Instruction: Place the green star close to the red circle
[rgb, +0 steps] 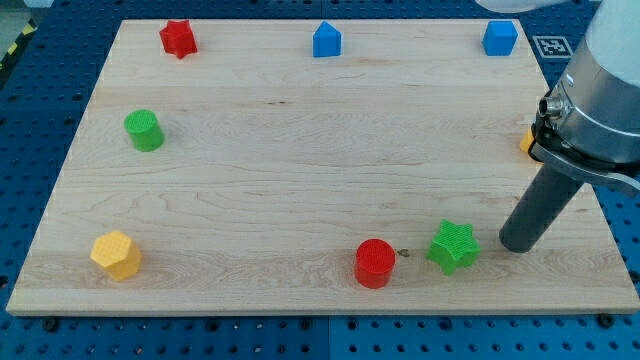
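Observation:
The green star (454, 246) lies on the wooden board near the view's bottom right. The red circle (375, 263) sits just left of it, a small gap apart. My tip (519, 243) rests on the board just right of the green star, close to it; I cannot tell whether it touches.
A red star (178, 38), a blue house-shaped block (327, 40) and a blue cube (500, 37) line the view's top. A green cylinder (144, 130) and a yellow hexagon (115, 254) sit at the left. An orange block (527, 142) peeks out behind the arm at the right edge.

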